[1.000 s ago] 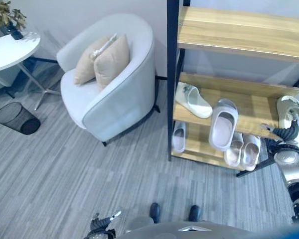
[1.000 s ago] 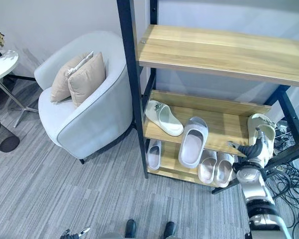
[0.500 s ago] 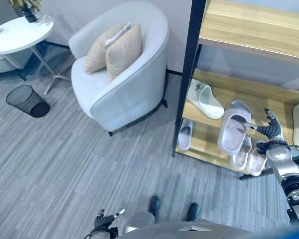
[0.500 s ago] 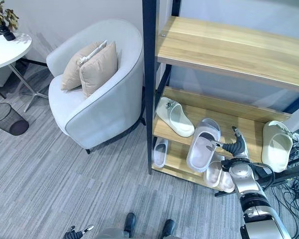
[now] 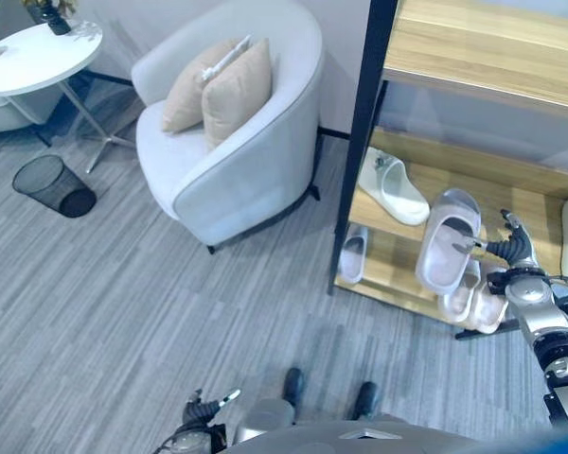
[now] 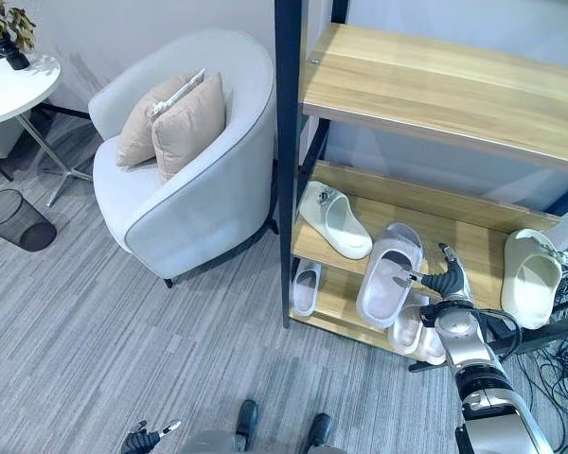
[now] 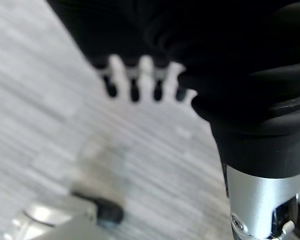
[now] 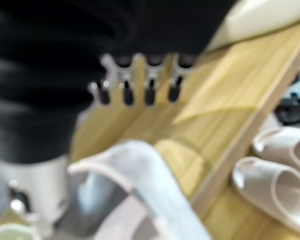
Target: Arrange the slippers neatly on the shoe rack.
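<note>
Grey carpet, shoe rack point(image 6: 426, 95) right of frame. Right robot hand point(image 6: 444, 280) open-fingered, thumb at tilted lilac slipper point(image 6: 388, 274); light, flexible foam, grip strap edge. Left robot hand point(image 5: 204, 412) relaxed, bottom.

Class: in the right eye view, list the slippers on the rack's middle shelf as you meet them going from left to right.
White slipper → pale lilac slipper, hanging over the shelf's front edge beside the right hand → cream slipper at the far right.
</note>
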{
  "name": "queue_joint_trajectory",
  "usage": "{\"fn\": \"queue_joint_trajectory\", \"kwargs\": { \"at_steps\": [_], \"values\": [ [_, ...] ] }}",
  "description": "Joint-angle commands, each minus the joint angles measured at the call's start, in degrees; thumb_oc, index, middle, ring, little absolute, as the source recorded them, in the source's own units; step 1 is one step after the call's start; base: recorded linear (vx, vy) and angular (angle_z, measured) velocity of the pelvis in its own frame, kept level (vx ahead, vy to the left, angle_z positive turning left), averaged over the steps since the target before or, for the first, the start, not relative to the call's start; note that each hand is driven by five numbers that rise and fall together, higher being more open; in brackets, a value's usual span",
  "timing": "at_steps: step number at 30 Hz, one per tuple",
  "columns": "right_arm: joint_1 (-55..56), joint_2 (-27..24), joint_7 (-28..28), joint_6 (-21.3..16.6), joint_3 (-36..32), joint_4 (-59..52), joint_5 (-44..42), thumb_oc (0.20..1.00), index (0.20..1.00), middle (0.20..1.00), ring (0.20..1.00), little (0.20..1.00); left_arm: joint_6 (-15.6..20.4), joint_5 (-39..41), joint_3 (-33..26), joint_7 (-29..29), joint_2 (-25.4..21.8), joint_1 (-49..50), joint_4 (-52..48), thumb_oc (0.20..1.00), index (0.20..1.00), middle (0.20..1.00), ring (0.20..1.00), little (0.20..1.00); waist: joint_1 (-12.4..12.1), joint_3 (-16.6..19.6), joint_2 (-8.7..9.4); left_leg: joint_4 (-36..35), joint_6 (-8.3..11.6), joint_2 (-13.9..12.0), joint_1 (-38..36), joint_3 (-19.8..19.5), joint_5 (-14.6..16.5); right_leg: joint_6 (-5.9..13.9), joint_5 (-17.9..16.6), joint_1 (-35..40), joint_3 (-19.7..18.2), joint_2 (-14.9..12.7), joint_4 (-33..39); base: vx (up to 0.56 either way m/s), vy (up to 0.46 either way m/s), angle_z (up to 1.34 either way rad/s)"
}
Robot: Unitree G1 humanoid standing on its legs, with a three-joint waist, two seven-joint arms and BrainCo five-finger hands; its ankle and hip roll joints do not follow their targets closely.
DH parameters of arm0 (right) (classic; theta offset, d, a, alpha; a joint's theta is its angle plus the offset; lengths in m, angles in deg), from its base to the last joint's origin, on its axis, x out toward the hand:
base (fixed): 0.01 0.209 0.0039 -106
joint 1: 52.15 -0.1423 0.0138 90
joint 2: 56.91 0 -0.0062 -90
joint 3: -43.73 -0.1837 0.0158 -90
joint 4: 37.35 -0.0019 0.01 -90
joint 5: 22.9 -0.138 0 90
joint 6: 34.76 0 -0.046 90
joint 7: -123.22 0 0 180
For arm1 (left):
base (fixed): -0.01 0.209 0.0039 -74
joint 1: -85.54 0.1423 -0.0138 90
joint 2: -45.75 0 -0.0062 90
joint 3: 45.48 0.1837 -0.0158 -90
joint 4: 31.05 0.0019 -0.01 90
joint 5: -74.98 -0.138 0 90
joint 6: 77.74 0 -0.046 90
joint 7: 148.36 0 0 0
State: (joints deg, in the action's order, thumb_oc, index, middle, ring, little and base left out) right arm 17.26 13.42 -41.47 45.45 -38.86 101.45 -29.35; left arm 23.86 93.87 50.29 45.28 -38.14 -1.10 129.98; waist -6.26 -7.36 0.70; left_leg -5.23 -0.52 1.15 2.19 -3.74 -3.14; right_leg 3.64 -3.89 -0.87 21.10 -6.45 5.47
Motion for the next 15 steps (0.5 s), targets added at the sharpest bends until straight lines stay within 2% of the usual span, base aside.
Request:
{"fn": "queue_joint_trajectory", "kwargs": {
  "at_steps": [1, 9, 15],
  "values": [
    [-3.94, 0.55, 0.14, -2.02, 2.32, 1.42, 0.5, 1.0, 1.0, 1.0, 1.0, 1.0, 0.71, -1.09, 0.65, -0.2, -1.67, -2.51, 4.09, 1.0, 1.0, 1.0, 1.0, 1.0, -1.15, 1.08, 1.63, 0.23, 1.81, 0.78, 1.45, -0.67, 4.86, 4.54, 5.65, 4.22, -2.4, -2.54, -0.64, 0.0, 0.0, 0.0],
    [-4.69, 1.06, 1.44, -1.05, 2.68, 1.31, 1.76, 1.0, 1.0, 1.0, 1.0, 1.0, 0.78, -1.17, 0.86, -0.16, -1.83, -2.16, 4.25, 1.0, 1.0, 1.0, 1.0, 1.0, -1.78, 0.53, 1.85, 0.23, 1.72, 0.94, 2.09, -1.11, 4.66, 4.66, 5.55, 3.88, -1.92, -2.79, -0.89, 0.01, 0.008, 0.06],
    [-9.75, -0.16, 2.88, 0.16, 4.63, 5.49, 2.92, 1.0, 1.0, 1.0, 1.0, 1.0, 1.18, -1.09, 2.27, 0.19, -2.09, -2.13, 3.6, 1.0, 1.0, 1.0, 1.0, 1.0, -2.65, 0.32, 1.73, 0.23, 1.59, 1.12, 2.37, -1.17, 4.57, 4.74, 5.43, 3.62, -1.85, -2.96, -0.96, 0.01, 0.007, 0.02]
  ]
}}
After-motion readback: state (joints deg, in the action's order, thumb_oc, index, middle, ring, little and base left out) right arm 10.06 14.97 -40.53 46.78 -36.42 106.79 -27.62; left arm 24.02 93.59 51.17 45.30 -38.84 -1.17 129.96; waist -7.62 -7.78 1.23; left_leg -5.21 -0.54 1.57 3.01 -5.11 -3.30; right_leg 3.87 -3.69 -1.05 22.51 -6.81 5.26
